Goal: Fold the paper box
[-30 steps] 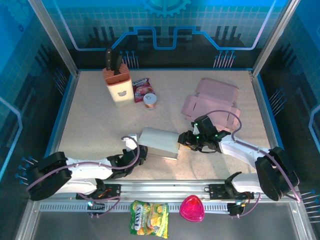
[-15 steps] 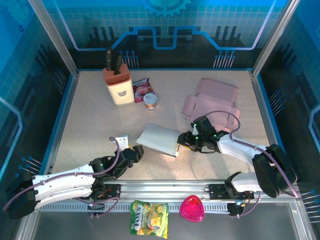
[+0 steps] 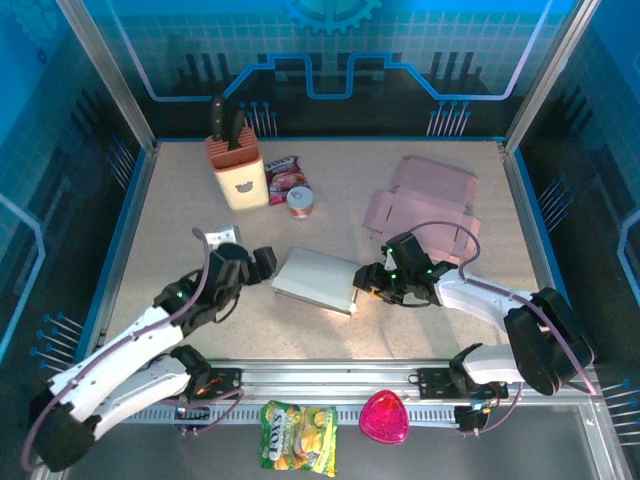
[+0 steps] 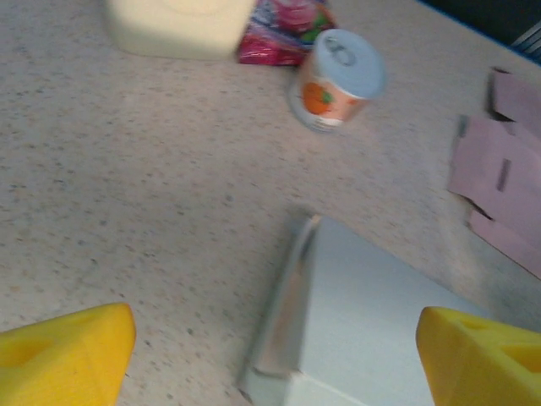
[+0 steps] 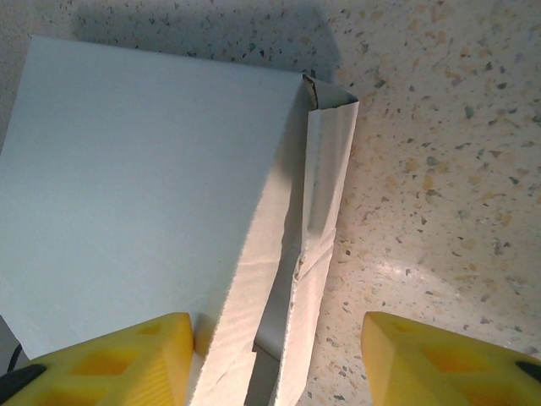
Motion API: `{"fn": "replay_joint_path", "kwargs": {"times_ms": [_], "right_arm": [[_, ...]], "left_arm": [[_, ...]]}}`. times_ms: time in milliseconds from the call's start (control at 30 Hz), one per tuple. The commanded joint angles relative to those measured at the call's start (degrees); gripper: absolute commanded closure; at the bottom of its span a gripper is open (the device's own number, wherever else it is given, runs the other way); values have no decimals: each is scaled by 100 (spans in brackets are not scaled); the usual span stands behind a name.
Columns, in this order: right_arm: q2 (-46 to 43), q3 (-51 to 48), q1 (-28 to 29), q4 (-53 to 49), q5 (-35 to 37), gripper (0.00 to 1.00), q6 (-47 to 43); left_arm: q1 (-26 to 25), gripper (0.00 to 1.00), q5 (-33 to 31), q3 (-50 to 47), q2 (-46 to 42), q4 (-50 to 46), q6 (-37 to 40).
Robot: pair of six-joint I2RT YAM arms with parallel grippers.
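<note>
The left hand (image 3: 258,266) had let go and swung round from the near side, jaws wide and empty, the box (image 3: 316,279) just ahead of it. The right hand (image 3: 370,284) had eased apart, straddling the box's end flap (image 5: 319,194) ungripped. Freed, the box lay flat on the surface (image 3: 190,225), but this fold looked unfinished.

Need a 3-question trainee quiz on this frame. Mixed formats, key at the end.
1. True or false: the can lies on its side.
2. The flat unfolded carton beyond the right gripper is: A pink, B green, C black.
3. Fill in: the left gripper, beside the white paper box and not holding it, has its jaws ___.
Key: 1 false, it stands upright; 2 A; 3 open.
</note>
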Motion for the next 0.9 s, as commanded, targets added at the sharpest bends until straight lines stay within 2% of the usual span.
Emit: {"fn": "replay_joint_path", "kwargs": {"times_ms": [0,133,300,467,867], "right_arm": [[46,-45,94,-14,-9,40,-132],[64,-54,94,18,-49,33,-132],[186,-32,111,163,-126,34,-119],[387,-5,130,234,-155,38,-157],[856,214,-87,184,-287,48,-508]], "left_arm": [[627,15,1459,140,573,289,715],[921,17,2117,305,1689,1049,1025],[938,26,2469,403,2728,1662,1032],[937,28,2653,69,2896,2257,934],[753,43,2889,-752,2873,2858,555]]}}
